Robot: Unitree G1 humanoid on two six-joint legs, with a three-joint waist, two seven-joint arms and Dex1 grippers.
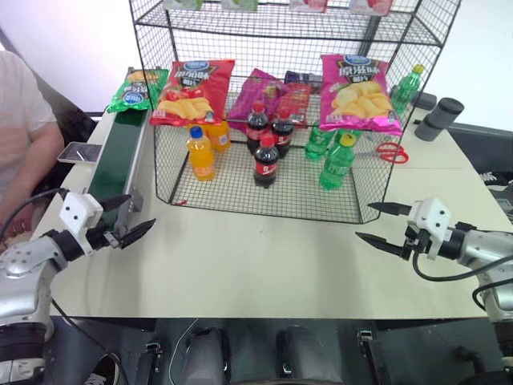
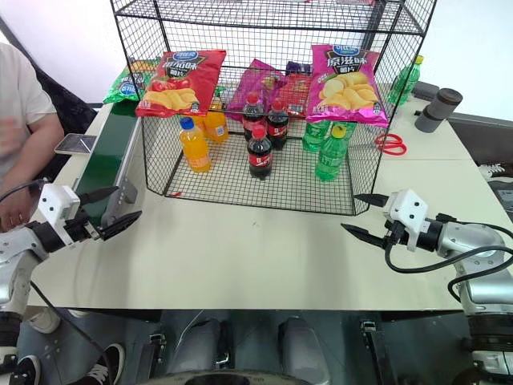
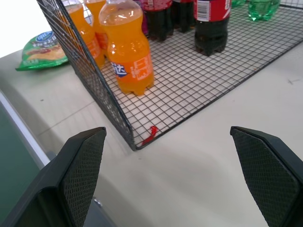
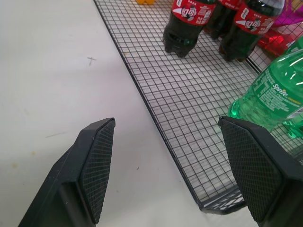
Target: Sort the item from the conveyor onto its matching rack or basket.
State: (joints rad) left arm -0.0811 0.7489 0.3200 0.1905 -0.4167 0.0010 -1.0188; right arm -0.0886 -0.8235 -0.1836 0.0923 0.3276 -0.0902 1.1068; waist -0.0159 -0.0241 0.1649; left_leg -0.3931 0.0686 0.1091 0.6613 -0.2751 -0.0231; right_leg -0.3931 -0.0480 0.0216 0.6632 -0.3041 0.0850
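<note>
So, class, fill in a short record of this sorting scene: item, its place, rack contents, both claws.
item: green chip bag
place: far end of the conveyor, beside the rack
rack front: red chip bag, pink chip bag
rack base: orange, cola and green bottles
left claw: open, empty
right claw: open, empty

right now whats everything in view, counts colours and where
green chip bag: 1, green, far end of conveyor
conveyor: 1, dark green belt, left of rack
wire rack: 1, black, table centre
red chip bag: 1, red, rack front left
pink chip bag: 1, pink, rack front right
orange soda bottles: 3, orange, rack base left
cola bottles: 3, dark, rack base middle
green soda bottles: 3, green, rack base right
scissors: 1, red, right of rack
left gripper: open, beside conveyor
right gripper: open, above table
</note>
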